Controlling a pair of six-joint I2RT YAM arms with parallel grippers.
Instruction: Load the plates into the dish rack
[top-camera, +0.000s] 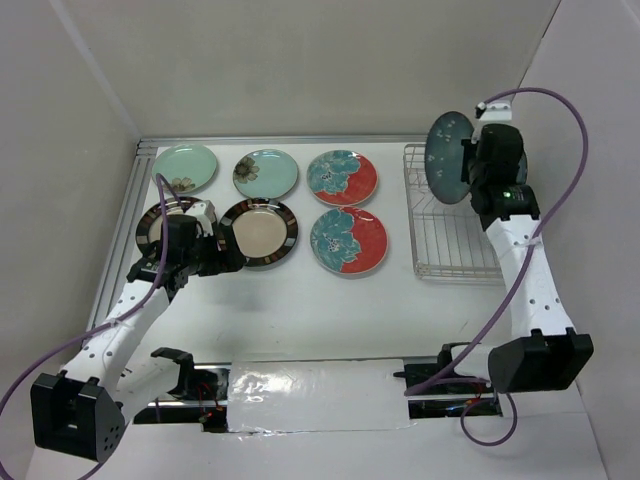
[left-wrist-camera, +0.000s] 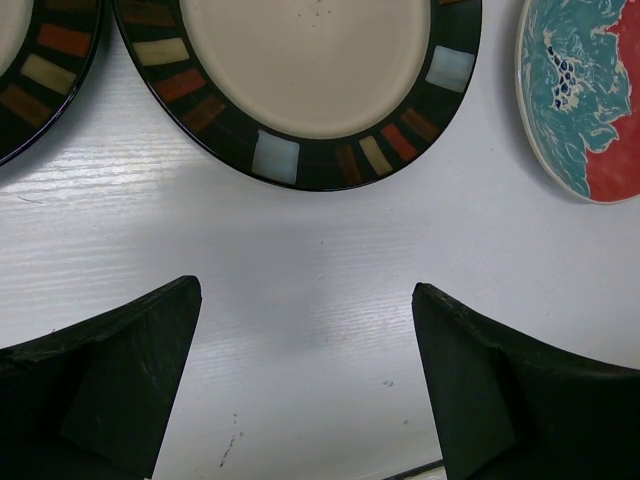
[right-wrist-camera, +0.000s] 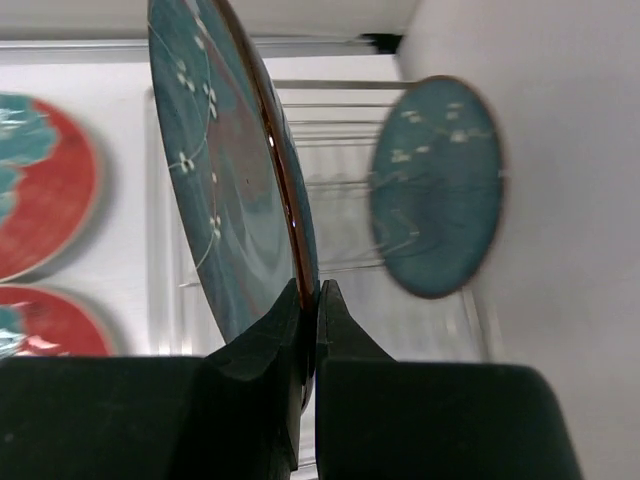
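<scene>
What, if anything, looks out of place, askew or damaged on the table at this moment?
Nothing stands out. Six plates lie flat in two tidy rows, none visibly chipped. The right gripper pinches a dark teal plate by its rim, on edge over the dish rack, where a second teal plate stands upright.

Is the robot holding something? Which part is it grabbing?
The right gripper pinches a dark teal plate by its rim. The left gripper holds nothing.
</scene>
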